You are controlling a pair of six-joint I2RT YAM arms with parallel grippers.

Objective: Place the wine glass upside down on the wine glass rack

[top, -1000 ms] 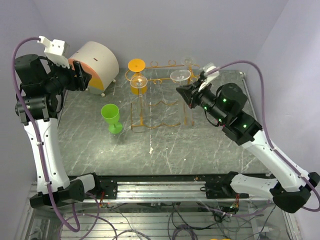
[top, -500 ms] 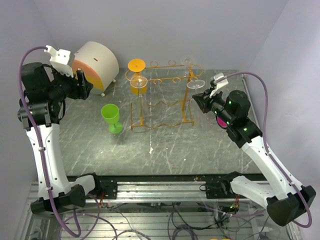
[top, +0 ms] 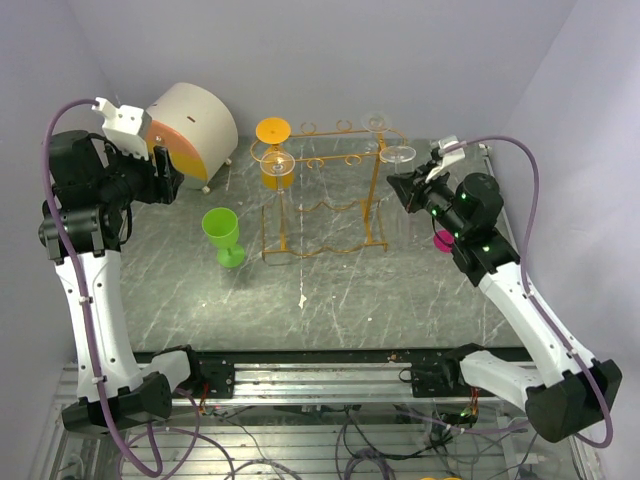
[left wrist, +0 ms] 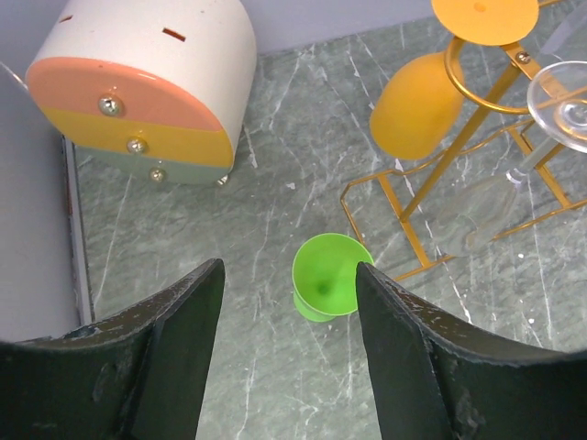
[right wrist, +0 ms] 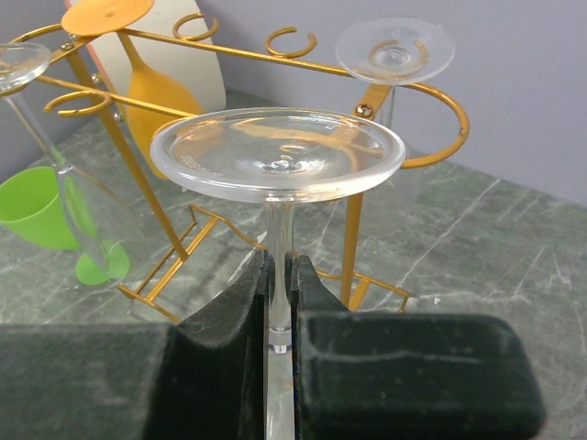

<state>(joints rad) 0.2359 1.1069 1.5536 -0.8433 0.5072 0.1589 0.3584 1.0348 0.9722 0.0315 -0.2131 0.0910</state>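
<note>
Right hand (right wrist: 280, 275): clenched on the stem of the clear wine glass (right wrist: 277, 156). The round foot sits above the fingers. The bowl is below the hand and hidden from its own camera. Judgement: the glass is already inverted, and a stem grip leaves the foot free to slide over a loop.

The wine glass rack (right wrist: 350, 240) stands just ahead of this hand. The held foot is level with the top rail, near the rack's right end but apart from the wire. Ahead of and above the fingers, another clear glass (right wrist: 394, 50) hangs in the end loop. An orange glass (right wrist: 151, 87) hangs ahead to the hand's left. I judge the open loops between those two the likely targets, which would need a sideways approach with the stem entering a gap.

Left hand (left wrist: 289, 275): released, fingers spread, holding nothing. It hangs high over an upright green cup (left wrist: 327, 286), apparently parked clear of the rack. A white drum with an orange and yellow face (left wrist: 138, 92) lies ahead to its left.

Worktop (top: 330, 300): dark grey-green marble pattern with pale veins, dull sheen. Walls plain pale lilac; lighting even.
</note>
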